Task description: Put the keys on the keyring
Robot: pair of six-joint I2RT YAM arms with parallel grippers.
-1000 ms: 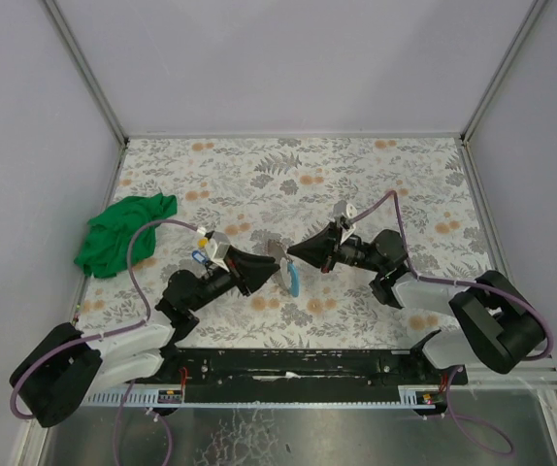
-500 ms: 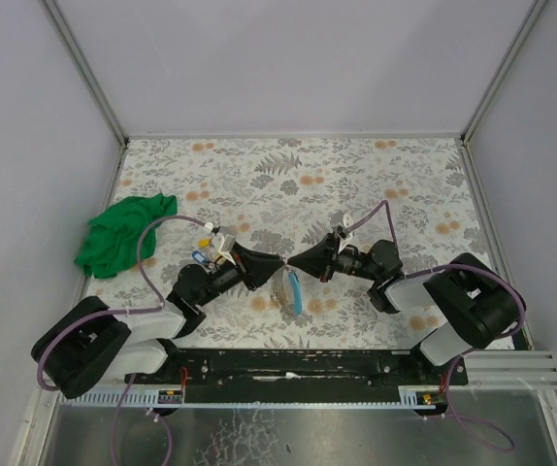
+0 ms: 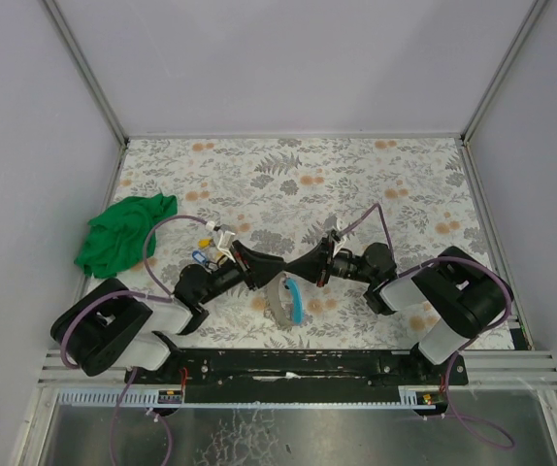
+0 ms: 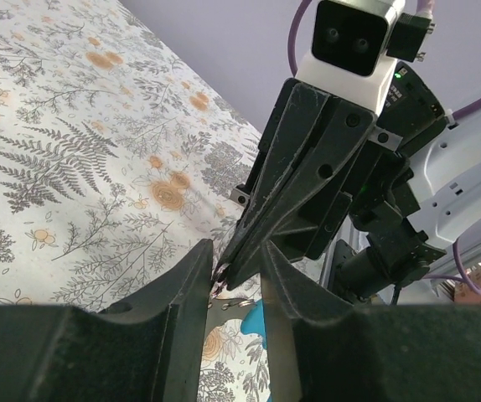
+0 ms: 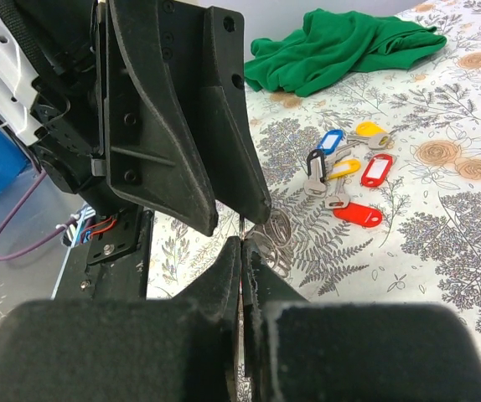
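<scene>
With the right hand (image 5: 240,247) pinched fully closed on the thin wire of the keyring (image 3: 295,296) (so it seems), the split should be eased open slowly. The left hand (image 4: 234,260) stands part open astride that tip; whether it grips anything I cannot tell. The ring, part grey, part light-blue, dangles beneath the meeting tips. The keys (image 5: 341,180) lie bunched on the bench (image 3: 356,184), tags red, blue, yellow.

left gripper (image 3: 278,268) and right gripper (image 3: 297,271) have drawn together, tips now meeting.
</scene>
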